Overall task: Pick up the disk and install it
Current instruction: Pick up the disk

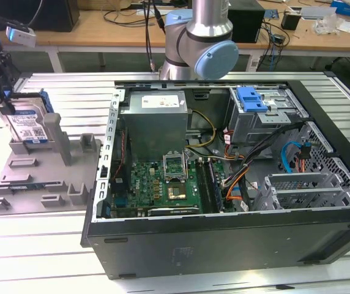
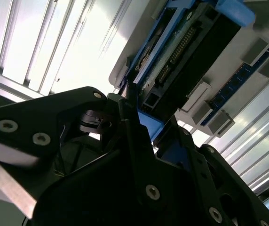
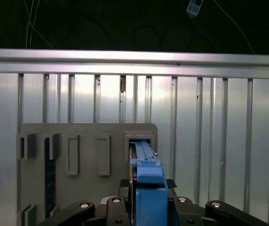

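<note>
Far left, exterior view: gripper (image 1: pixel 6 101) clamped on disk (image 1: pixel 31 128), upright on edge in slot of grey fixture (image 1: pixel 34 184). Second wrist view: fingers (image 2: pixel 129 120) pinching blue-framed edge. Centre to right: open case (image 1: pixel 224 239); blue bracket (image 1: pixel 251 98) in far-right bay.

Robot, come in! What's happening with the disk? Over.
Gripper shut on the disk at its top edge. Disk upright in the grey holder, outside the computer case. Nothing blocking it.
</note>
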{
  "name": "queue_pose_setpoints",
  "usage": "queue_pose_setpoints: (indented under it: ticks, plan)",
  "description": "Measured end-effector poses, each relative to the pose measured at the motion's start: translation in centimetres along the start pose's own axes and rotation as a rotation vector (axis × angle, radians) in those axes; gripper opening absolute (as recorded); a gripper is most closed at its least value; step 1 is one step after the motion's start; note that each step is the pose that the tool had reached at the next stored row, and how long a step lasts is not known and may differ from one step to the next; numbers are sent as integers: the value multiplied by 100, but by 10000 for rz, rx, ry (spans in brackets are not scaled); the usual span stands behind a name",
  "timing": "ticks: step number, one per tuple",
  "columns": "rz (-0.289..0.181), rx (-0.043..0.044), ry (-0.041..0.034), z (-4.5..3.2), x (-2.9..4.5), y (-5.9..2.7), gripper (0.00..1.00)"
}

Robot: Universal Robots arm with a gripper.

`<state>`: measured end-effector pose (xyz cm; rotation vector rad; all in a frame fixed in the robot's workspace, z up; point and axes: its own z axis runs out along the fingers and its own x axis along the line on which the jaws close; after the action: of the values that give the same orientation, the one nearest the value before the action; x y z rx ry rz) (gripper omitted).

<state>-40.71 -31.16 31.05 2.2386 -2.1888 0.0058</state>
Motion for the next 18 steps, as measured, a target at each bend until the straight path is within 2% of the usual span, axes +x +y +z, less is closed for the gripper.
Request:
queue_pose_setpoints:
  ticks: [5, 11, 18]
  plan:
    - [0, -2, 98, -195, -1, 1, 37]
    - [1, -4, 175, -324, -3, 2, 37]
    - [1, -6, 246, -440, -8, 0, 37]
